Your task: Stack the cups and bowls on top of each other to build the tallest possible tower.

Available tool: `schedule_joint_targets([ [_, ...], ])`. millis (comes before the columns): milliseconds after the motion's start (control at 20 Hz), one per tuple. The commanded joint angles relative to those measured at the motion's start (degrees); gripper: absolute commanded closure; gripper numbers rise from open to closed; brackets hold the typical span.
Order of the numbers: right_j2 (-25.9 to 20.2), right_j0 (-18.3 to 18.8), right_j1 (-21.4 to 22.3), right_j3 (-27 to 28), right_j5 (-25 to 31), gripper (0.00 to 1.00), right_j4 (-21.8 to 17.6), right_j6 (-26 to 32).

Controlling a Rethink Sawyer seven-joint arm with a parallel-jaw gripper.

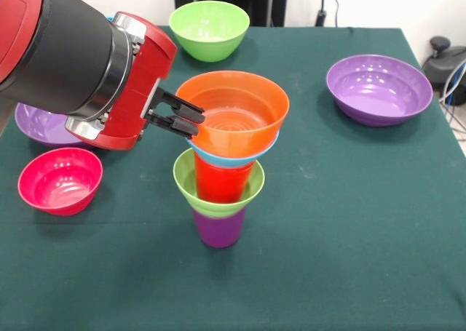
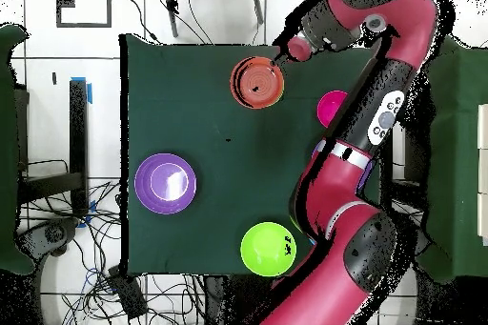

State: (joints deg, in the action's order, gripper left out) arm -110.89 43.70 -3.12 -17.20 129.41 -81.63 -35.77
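Observation:
The tower stands mid-table. From the bottom it is a purple cup (image 1: 218, 228), a small lime green bowl (image 1: 183, 177), a red cup (image 1: 220, 181), a small blue bowl (image 1: 231, 158) and an orange bowl (image 1: 234, 110) on top, slightly tilted. My gripper (image 1: 194, 117) reaches in from the left, its black fingers (image 1: 175, 102) closed on the orange bowl's left rim. In the overhead view the orange bowl (image 2: 257, 82) hides the stack below it, with the gripper (image 2: 284, 52) at its rim.
A large lime green bowl (image 1: 209, 29) (image 2: 268, 248) sits at the back. A wide purple bowl (image 1: 378, 89) (image 2: 166, 183) is at the right. A pink bowl (image 1: 60, 180) (image 2: 332, 107) and a second purple bowl (image 1: 40, 125), half hidden by the arm, are at the left.

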Motion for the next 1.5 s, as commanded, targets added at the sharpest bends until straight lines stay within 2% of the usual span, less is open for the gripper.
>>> schedule_joint_targets([
  [50, 3.7, -0.3, 1.4, 5.4, -2.4, 1.00, -3.9, 0.4],
  [1250, 4.1, -0.3, 1.5, 5.3, -2.2, 1.00, -4.4, 0.1],
  [1300, 4.1, -0.3, 1.5, 5.4, -2.1, 0.00, -4.5, 0.2],
  [1500, 4.2, -0.3, 1.5, 5.4, -2.1, 0.00, -4.6, 0.2],
])
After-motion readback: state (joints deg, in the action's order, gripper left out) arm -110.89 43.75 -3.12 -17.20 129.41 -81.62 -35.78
